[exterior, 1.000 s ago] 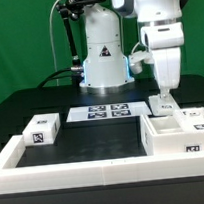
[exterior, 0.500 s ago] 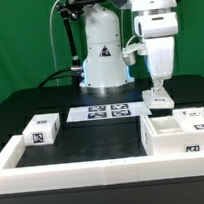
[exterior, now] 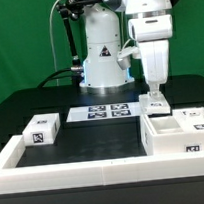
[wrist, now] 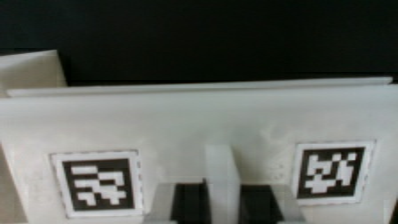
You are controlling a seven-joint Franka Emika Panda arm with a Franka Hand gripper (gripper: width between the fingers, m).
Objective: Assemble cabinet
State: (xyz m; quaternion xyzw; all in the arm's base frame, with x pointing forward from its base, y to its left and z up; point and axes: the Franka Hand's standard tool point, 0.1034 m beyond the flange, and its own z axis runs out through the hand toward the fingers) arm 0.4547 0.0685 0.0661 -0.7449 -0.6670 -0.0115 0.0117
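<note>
Your gripper [exterior: 152, 93] hangs fingers-down just behind the cabinet body [exterior: 180, 141], jaws drawn narrow onto a thin fin in the middle of a small white tagged panel [exterior: 156, 105], which is held level, tagged face up, over the body's rear corner on the exterior view's left. In the wrist view that panel [wrist: 196, 120] fills the picture, showing you two black-and-white square tags, patterns only, with no letters to read. The cabinet body sits open-topped on the black table [exterior: 93, 141], a tag on its front face. A second tagged block [exterior: 195, 114] sits in the body, toward the exterior view's right. Another tagged block [exterior: 40, 129] rests well apart from the body, toward the exterior view's left. The marker board [exterior: 99, 112] lies flat behind and to that same side of the body. A long white rail [exterior: 66, 175] runs in front of the body. The arm's base [exterior: 103, 70] carries a triangular sticker [exterior: 103, 52], too small to read.
</note>
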